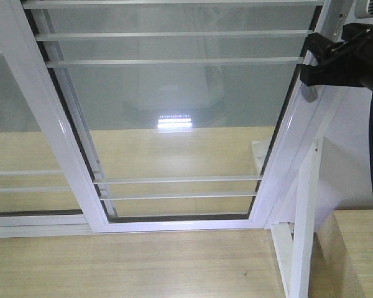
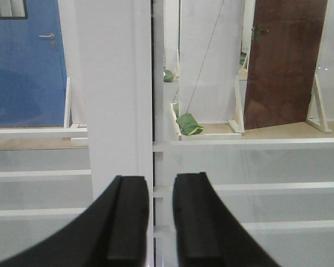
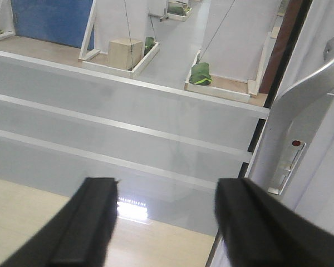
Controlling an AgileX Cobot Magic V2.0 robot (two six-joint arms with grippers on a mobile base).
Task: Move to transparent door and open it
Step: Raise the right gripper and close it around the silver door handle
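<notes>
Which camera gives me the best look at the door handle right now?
Right wrist view: the handle curves along the right edge, close and unblocked, just past the open right gripper. The front view shows only what looks like its end, under that gripper. The left wrist view shows none of it.

Two barred glass panels are standing side by side: one sliding door (image 1: 174,93) and one neighbour panel (image 1: 12,124). One grey handle (image 3: 317,83), one box (image 3: 125,53), one blue door (image 2: 25,72) and one brown door (image 2: 284,61) are showing.

bright, even | white glare on transparent door (image 1: 174,122) | slightly soft
</notes>
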